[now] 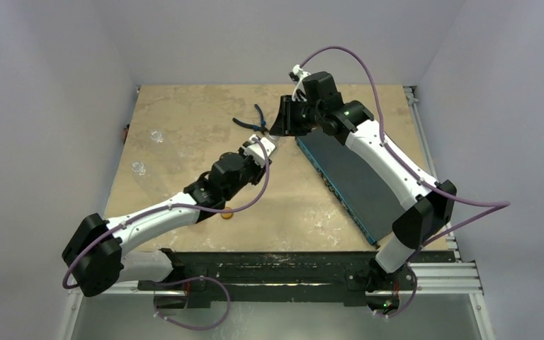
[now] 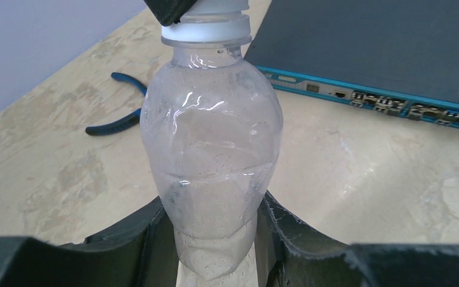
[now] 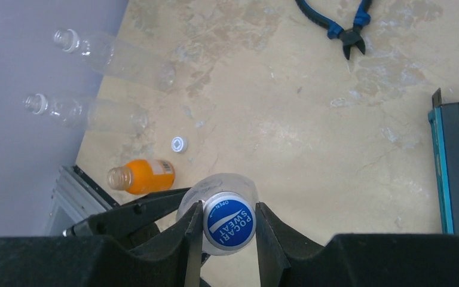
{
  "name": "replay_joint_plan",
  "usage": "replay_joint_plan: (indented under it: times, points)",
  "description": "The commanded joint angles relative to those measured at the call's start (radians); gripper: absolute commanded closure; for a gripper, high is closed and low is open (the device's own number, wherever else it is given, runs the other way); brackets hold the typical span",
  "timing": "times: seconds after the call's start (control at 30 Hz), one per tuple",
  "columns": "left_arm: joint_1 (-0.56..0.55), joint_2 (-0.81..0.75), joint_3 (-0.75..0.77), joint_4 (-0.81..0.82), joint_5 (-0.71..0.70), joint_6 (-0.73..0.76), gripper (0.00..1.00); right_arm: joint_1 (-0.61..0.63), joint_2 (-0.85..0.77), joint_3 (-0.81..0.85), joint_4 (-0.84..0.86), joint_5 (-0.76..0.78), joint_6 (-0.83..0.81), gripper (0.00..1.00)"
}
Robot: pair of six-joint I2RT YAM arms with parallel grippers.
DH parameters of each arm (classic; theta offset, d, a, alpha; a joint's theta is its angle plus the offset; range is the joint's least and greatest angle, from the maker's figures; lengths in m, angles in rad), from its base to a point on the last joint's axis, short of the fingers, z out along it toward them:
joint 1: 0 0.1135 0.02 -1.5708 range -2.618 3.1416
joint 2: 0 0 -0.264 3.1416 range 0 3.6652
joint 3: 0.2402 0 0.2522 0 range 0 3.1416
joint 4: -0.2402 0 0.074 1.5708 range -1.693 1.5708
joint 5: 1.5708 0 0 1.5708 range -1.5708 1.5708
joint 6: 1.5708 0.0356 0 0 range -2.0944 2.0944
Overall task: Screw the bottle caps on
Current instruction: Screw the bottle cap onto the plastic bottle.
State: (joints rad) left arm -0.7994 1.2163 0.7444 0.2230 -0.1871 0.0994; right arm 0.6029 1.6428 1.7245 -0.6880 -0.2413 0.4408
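Blue cap (image 3: pixel 229 222), visible only from right wrist, pinched by right pincer (image 3: pixel 228 239); left pincer (image 2: pixel 213 242) grips clear bottle (image 2: pixel 210 143)

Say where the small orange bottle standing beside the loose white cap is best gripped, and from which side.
Grip the orange bottle across its labelled body, coming in level from the side, claw fingers across its long axis. It stands upright on the table, so both round flanks are free; the short open neck would probably slip.
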Motion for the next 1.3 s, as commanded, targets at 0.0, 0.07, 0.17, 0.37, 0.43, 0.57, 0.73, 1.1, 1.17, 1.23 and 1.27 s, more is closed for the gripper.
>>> replay_joint_plan:
  times: [0.0, 0.07, 0.17, 0.37, 0.43, 0.57, 0.73, 1.1, 1.17, 1.23, 1.27]
  points:
    - [-0.077, 0.027, 0.120, 0.249, -0.132, 0.112, 1.00, 0.033, 0.050, 0.017, -0.038, 0.058, 0.079, 0.90]
    - [-0.079, 0.036, 0.121, 0.240, -0.127, 0.103, 1.00, 0.032, 0.052, 0.027, -0.029, 0.065, 0.084, 0.88]
    - [-0.079, 0.037, 0.114, 0.199, -0.125, 0.081, 1.00, 0.032, 0.027, 0.028, 0.003, 0.060, 0.102, 0.70]
    - [-0.073, 0.003, 0.071, 0.112, -0.072, 0.023, 1.00, 0.017, -0.049, 0.068, 0.022, 0.098, 0.084, 0.01]
    - [-0.045, -0.018, 0.058, 0.080, 0.002, -0.018, 1.00, -0.011, -0.087, 0.061, 0.033, 0.098, 0.072, 0.01]
    - [0.049, -0.057, 0.042, 0.023, 0.199, -0.091, 1.00, -0.090, -0.192, -0.004, 0.088, 0.055, 0.033, 0.01]
    - [0.163, -0.105, 0.036, -0.039, 0.454, -0.106, 1.00, -0.134, -0.300, -0.079, 0.139, -0.042, -0.074, 0.01]
    - [0.379, -0.120, 0.038, -0.011, 1.117, -0.224, 1.00, -0.133, -0.412, -0.273, 0.240, -0.402, -0.207, 0.08]
    - [0.381, -0.119, 0.029, 0.037, 1.181, -0.256, 1.00, -0.129, -0.414, -0.293, 0.253, -0.460, -0.220, 0.10]
    - [0.381, -0.111, 0.022, 0.075, 1.227, -0.285, 1.00, -0.121, -0.412, -0.307, 0.261, -0.495, -0.235, 0.13]
    - [0.381, -0.107, 0.020, 0.089, 1.246, -0.297, 1.00, -0.113, -0.410, -0.310, 0.264, -0.504, -0.240, 0.15]
